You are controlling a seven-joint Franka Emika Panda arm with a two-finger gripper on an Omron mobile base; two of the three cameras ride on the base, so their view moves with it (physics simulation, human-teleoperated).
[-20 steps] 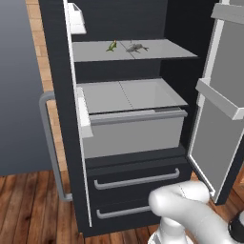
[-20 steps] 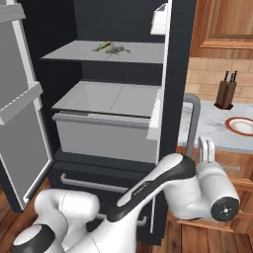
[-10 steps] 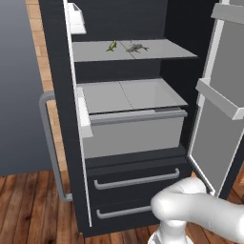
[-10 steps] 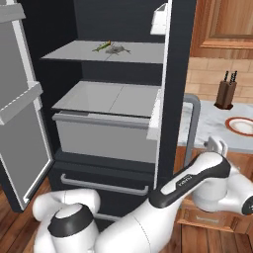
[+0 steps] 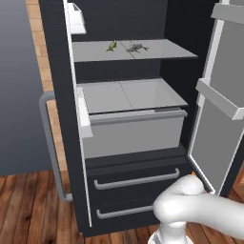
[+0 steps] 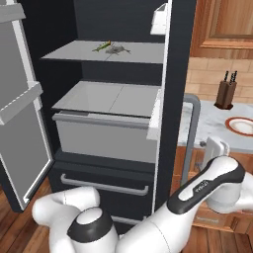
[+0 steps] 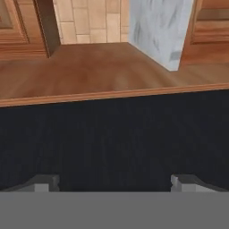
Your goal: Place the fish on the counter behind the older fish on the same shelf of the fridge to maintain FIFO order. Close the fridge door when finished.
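Note:
The black fridge stands with both doors swung open. On its upper pale grey shelf lie two fish side by side: the greenish-yellow fish and, just to its right, the older grey fish. My arm reaches low and to the right, around the right-hand door. The hand sits just in front of the marble counter. My gripper is open and holds nothing. It faces a black fridge surface at close range.
A knife block and a plate stand on the counter. The right door's grey bar handle is close to my hand. Door bins jut from the open doors. A wide drawer and two bottom drawers fill the fridge below.
My arm has swung right and its forearm has stretched toward the counter, past the right door's edge. The two fish and both doors stay where they were.

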